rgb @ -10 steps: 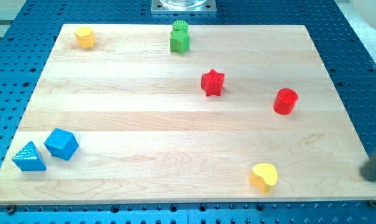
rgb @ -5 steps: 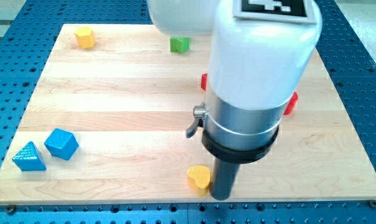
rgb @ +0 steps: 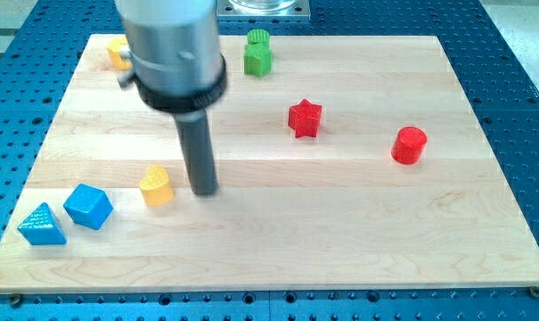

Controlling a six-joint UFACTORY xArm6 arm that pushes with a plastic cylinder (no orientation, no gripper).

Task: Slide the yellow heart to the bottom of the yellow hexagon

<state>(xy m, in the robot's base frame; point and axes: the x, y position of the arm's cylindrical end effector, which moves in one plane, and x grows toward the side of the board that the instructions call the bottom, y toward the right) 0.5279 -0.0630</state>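
Observation:
The yellow heart (rgb: 157, 185) lies on the wooden board at the lower left, a little right of the blue cube. My tip (rgb: 203, 191) rests on the board just to the heart's right, close to it with a small gap. The yellow hexagon (rgb: 118, 53) sits near the board's top left corner, partly hidden behind the arm's grey body. The heart is far below the hexagon and slightly to its right.
A blue cube (rgb: 88, 206) and a blue triangle (rgb: 42, 224) lie at the lower left. A green block (rgb: 258, 53) stands at the top middle. A red star (rgb: 305, 118) and a red cylinder (rgb: 409, 144) lie on the right half.
The yellow heart has slid from the board's bottom right, along the bottom, to the lower left and upward. My tip moved with it, staying at its right side.

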